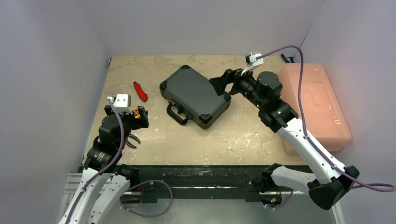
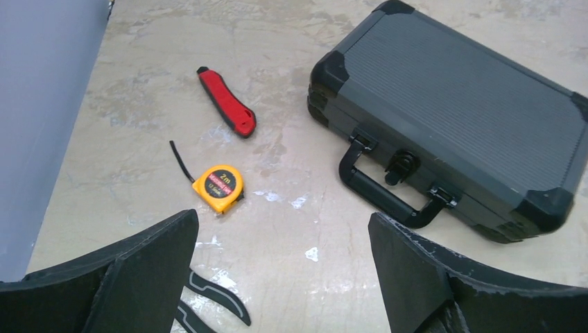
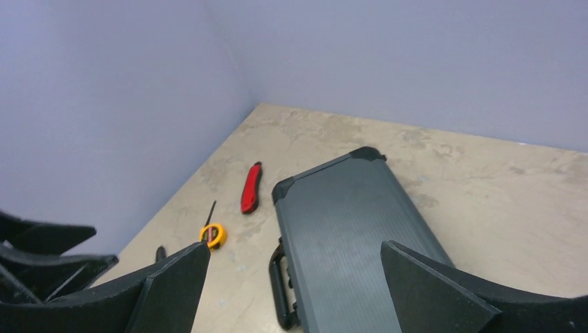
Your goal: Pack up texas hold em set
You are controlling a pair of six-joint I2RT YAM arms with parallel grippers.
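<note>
The texas hold em set's black hard briefcase (image 1: 194, 95) lies shut and flat mid-table, its handle (image 2: 378, 194) toward the near edge. Whatever is inside is hidden. My left gripper (image 2: 284, 257) is open over the table to the front left of the case (image 2: 457, 104), with nothing between its fingers. In the top view it hangs at the table's left side (image 1: 140, 117). My right gripper (image 3: 295, 277) is open above the case's right end (image 3: 353, 236), holding nothing, and reaches in from the right (image 1: 223, 84).
A red-handled knife (image 1: 140, 91) lies left of the case. A yellow tape measure (image 2: 218, 187) and black plier handles (image 2: 215, 305) lie near my left gripper. A large pink bin (image 1: 313, 105) stands along the right edge. Grey walls enclose the table.
</note>
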